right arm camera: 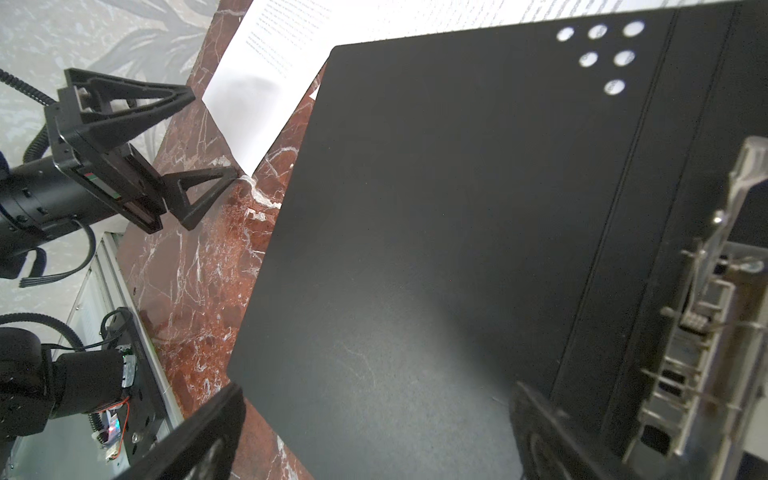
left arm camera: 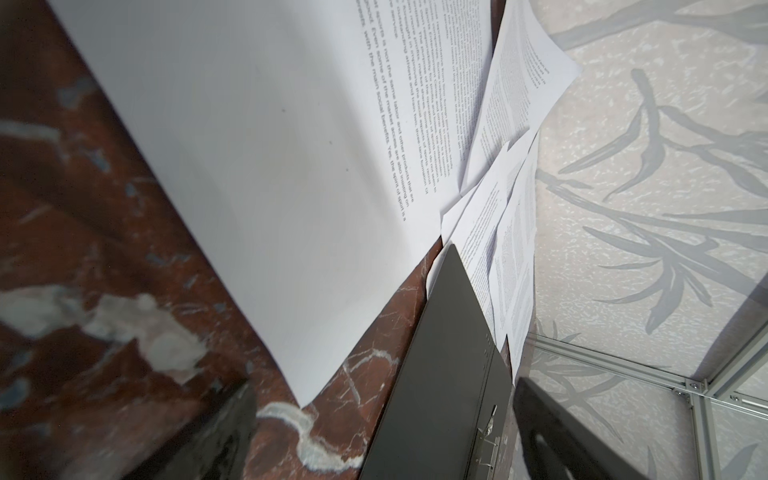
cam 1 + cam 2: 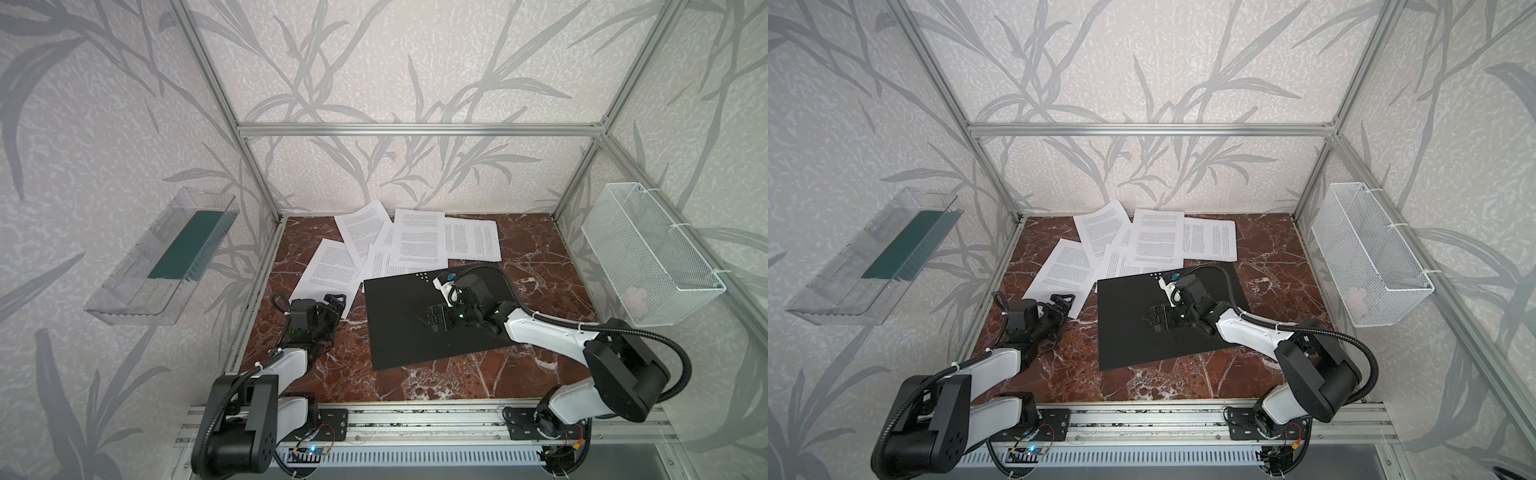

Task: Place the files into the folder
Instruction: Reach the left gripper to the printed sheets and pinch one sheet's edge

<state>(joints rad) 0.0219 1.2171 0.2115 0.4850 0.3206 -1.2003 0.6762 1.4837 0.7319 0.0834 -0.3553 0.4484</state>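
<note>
The folder (image 3: 399, 316) (image 3: 1133, 324) lies open on the marble table, black inside up, with its metal spine clip (image 1: 702, 291) under my right wrist. Several files (image 3: 419, 241) (image 3: 1158, 241) are scattered overlapping behind it, some edges tucked under the folder's far edge. The nearest sheet (image 3: 328, 270) (image 2: 249, 166) reaches toward the left arm. My left gripper (image 3: 332, 305) (image 2: 382, 415) is open, low beside that sheet's near corner, gripping nothing. My right gripper (image 3: 430, 320) (image 1: 378, 407) is open just over the folder's left panel (image 1: 415, 228), with nothing between its fingers.
A clear plastic tray with a green base (image 3: 166, 257) hangs on the left wall. A white wire mesh basket (image 3: 648, 253) hangs on the right wall. Aluminium frame posts stand at the table's corners. Bare marble (image 3: 415, 382) shows in front of the folder.
</note>
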